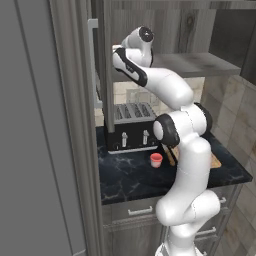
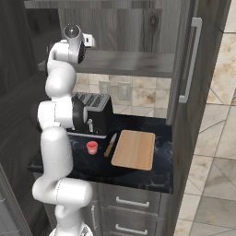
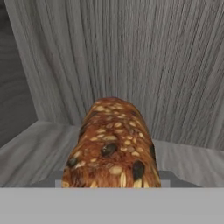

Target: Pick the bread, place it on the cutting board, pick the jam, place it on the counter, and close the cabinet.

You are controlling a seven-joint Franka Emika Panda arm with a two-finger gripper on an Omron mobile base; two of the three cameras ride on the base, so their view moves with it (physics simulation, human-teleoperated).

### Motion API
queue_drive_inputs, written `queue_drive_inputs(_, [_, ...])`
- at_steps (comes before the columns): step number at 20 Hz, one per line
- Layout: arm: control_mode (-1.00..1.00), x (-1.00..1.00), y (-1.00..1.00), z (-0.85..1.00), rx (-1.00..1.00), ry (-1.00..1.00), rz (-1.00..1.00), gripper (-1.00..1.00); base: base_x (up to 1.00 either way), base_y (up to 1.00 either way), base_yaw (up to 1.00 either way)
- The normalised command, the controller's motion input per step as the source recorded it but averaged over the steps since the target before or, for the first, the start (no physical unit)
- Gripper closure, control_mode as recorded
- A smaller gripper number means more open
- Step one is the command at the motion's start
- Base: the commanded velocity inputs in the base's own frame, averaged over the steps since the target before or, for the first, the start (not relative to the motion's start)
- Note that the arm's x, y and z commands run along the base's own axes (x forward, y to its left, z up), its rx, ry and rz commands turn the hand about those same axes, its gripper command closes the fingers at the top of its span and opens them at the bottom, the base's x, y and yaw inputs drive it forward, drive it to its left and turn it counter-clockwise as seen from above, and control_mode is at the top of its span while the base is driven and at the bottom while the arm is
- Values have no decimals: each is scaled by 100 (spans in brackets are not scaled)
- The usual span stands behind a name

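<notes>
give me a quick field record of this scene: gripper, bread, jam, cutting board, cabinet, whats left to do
gripper: up at the cabinet shelf, shut on the bread
bread: dark seeded loaf on the grey shelf, close in front of the hand camera
jam: red jar on the counter, in front of the toaster
cutting board: bare, flat on the counter, knife beside it
cabinet: door open
left to do: bread to the board, close the cabinet

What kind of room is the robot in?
A kitchen, rendered rather than real. A toaster and cutting board sit on a black counter, with drawers below and a wall cabinet above.
</notes>
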Motion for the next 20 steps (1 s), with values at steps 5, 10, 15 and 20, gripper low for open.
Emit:
queue_drive_inputs(5, [-100, -18, -14, 0, 0, 0, 0, 100, 0, 0, 0])
queue_drive_inputs(10, [-100, -22, -21, 0, 0, 0, 0, 100, 0, 0, 0])
queue_drive_inputs(15, [-100, -23, -19, 0, 0, 0, 0, 100, 0, 0, 0])
queue_drive_inputs(20, [-100, -33, -25, 0, 0, 0, 0, 100, 0, 0, 0])
